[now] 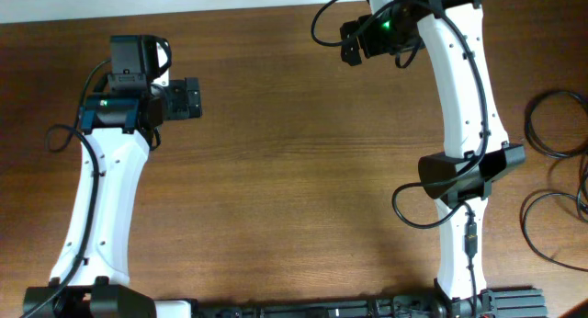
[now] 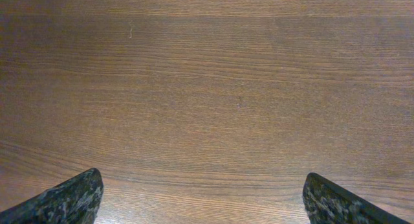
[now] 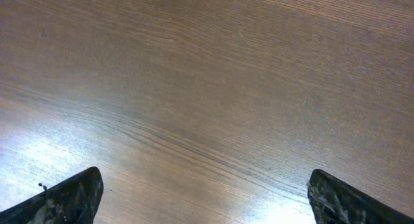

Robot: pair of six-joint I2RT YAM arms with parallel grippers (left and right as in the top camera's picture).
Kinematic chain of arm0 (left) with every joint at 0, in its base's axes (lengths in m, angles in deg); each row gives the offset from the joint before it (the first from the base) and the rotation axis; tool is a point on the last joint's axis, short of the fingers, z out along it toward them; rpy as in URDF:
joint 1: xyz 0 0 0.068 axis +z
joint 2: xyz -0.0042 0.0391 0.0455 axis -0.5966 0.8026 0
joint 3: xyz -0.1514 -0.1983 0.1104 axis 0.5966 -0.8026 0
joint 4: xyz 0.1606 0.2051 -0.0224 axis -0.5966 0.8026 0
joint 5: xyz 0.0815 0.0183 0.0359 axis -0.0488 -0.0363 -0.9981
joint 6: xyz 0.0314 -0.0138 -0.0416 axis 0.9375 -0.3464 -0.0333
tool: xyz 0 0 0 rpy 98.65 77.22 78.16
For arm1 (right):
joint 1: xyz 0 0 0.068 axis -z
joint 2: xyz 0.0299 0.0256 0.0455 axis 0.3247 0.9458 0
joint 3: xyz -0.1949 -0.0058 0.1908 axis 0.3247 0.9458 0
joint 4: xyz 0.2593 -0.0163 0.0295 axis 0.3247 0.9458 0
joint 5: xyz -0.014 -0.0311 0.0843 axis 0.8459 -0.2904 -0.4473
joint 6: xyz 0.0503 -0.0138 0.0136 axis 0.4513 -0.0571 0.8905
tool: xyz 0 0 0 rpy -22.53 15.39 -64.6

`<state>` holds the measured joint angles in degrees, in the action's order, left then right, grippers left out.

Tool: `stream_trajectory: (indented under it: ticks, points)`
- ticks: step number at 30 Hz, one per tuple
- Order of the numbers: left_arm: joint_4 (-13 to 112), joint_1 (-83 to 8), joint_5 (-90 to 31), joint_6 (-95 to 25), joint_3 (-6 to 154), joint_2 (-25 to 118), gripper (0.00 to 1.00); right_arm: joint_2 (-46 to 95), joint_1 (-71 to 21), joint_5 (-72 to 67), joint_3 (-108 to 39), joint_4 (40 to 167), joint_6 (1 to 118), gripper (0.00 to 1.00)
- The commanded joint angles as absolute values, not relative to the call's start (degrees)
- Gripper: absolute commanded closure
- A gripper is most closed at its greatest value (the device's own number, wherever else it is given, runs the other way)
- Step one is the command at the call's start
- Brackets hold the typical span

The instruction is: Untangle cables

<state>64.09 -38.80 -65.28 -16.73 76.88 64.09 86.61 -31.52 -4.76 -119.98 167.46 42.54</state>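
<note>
The cables lie at the far right edge of the overhead view, as one thin black loop [image 1: 529, 130] above another [image 1: 525, 224], both partly cut off by the frame. Neither wrist view shows them. My left gripper [image 1: 188, 99] is open and empty over bare wood at the upper left; its wrist view shows its fingertips wide apart [image 2: 204, 179]. My right gripper [image 1: 352, 40] is open and empty near the top centre, well left of the cables; its fingertips are also wide apart [image 3: 204, 175].
The wooden table [image 1: 294, 171] fills the view. The right arm's white link and black elbow [image 1: 464, 171] stand between the table's middle and the cables. A thicker black wire [image 1: 404, 208] loops off that arm. The arm bases sit along the front edge.
</note>
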Motion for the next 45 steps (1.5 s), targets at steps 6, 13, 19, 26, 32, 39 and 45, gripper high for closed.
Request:
stream_trajectory:
  ticks: [6, 13, 19, 26, 32, 39, 45]
  points:
    - [64.13, -38.69, -65.69, -17.32, 77.56, 62.91, 0.01, 85.54, -31.68, -5.21, -121.03, 167.74, 42.76, 0.01]
    - [64.13, -38.71, -65.69, -17.30, 77.56, 62.89, 0.01, 85.54, -31.68, -5.21, -121.05, 167.74, 42.76, 0.01]
    - [64.02, -38.71, -65.63, -17.32, 77.56, 62.76, 0.01, 85.54, -31.68, -5.21, -121.03, 167.74, 42.79, 0.01]
    - [49.33, -42.16, -64.58, -17.26, 66.67, 53.01, 0.01, 85.54, -31.68, -5.21, -121.05, 167.74, 42.76, 0.01]
    - [20.31, -42.97, -57.87, -12.01, 38.17, 34.87, 0.01, 85.54, -31.68, -5.21, -121.03, 167.74, 42.76, 0.01]
    - [-8.57, -42.97, -57.67, -11.60, 12.25, 16.66, 0.01, 85.54, -31.68, -5.21, -121.05, 167.74, 42.76, 0.01]
    - [-10.99, -42.97, -57.69, -8.17, 3.88, 2.85, 0.01, 85.54, -31.68, -5.21, -121.05, 167.74, 42.76, 0.01]
